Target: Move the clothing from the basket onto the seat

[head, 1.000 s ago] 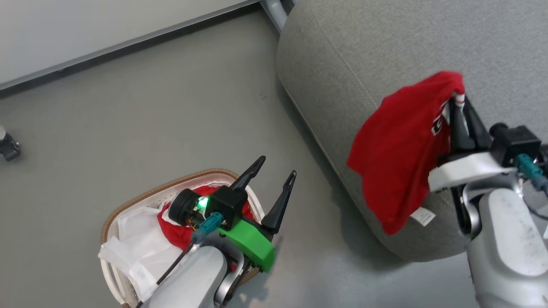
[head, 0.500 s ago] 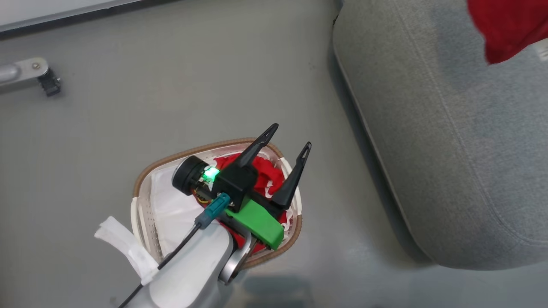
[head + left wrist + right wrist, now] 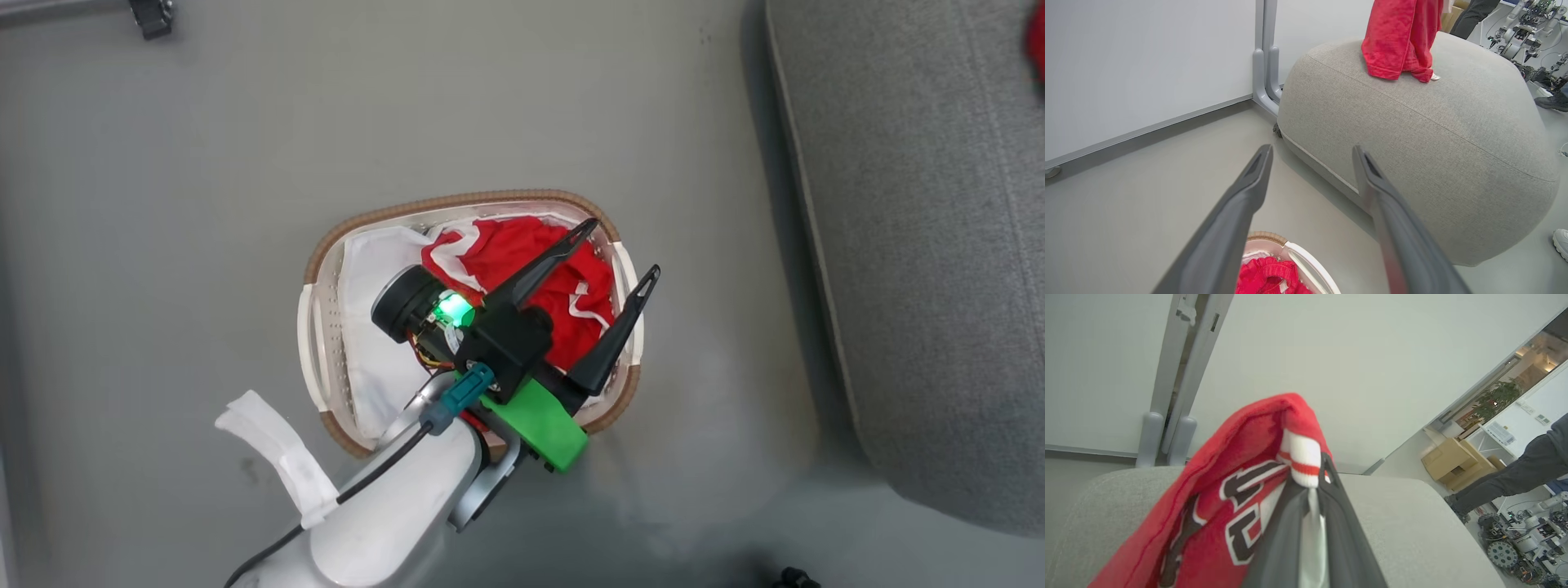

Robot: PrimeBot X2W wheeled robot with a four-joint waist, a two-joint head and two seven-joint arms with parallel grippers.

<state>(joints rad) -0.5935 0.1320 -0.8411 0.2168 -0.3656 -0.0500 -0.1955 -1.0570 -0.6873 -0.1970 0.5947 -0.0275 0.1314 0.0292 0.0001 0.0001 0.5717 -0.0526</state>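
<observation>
The white basket (image 3: 457, 198) with a brown woven rim stands on the floor and holds a crumpled red piece of clothing (image 3: 506, 253) with white trim. My left gripper (image 3: 622, 247) hovers over the basket's right side, open and holding nothing. In the left wrist view its fingers (image 3: 1311, 151) point toward the grey seat (image 3: 1412, 134), with the basket (image 3: 1267, 237) below. A red jersey (image 3: 1400, 36) hangs over the seat's top. My right gripper (image 3: 1316, 479) is shut on that jersey (image 3: 1241, 506) at its striped trim, above the seat (image 3: 1412, 522).
A plain white cloth (image 3: 367, 278) lies in the basket's left half. The seat (image 3: 939, 245) fills the right side of the floor. A grey post (image 3: 1263, 61) and white wall panels stand behind it. A person's legs (image 3: 1515, 477), cardboard boxes (image 3: 1449, 461) and other robots are at the far right.
The head camera has swung left and down, so the basket now sits mid-picture and the right gripper with the jersey has slid out of that view. The left gripper stays open over the basket.
</observation>
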